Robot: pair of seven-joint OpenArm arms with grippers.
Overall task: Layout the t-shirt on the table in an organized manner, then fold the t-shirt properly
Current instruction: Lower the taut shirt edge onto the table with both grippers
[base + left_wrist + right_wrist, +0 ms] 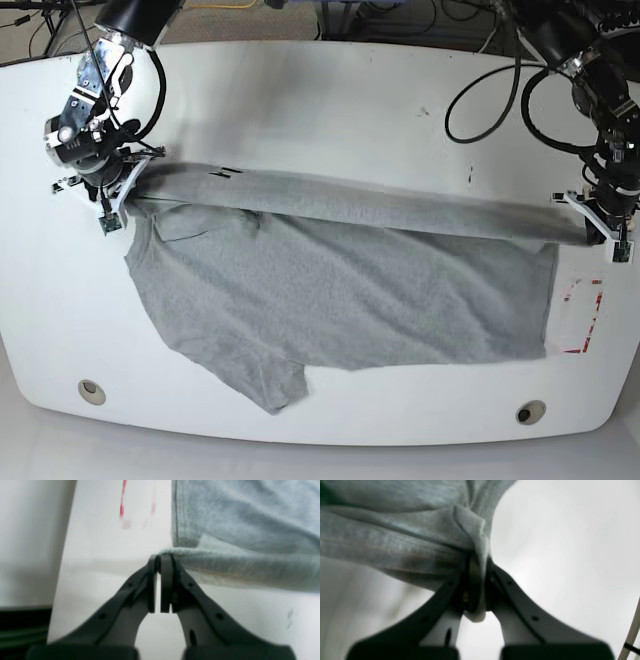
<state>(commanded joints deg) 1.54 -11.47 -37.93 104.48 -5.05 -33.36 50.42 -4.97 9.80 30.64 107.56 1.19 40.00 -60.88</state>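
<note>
T-shirt (340, 290) stretched across the white counter (330, 100), long axis running side to side between the two arms. Upper edge rolled into a taut band, lifted a little; the rest hanging down toward the near edge, one sleeve (275, 385) trailing at the front. Right gripper (112, 190) pinching a bunched corner at the far left of the base view, fingers (470, 585) pressed on cloth. Left gripper (600, 225) clamped on the opposite corner, fingers (166, 567) nearly together with the hem between the tips. Each arm at its own end, neither nearer. Red-and-white mark (585, 315) just beside the shirt's right edge; two round holes (92, 391) near the front, clear of the cloth. Nothing blocking a lowering or forward sweep.
</note>
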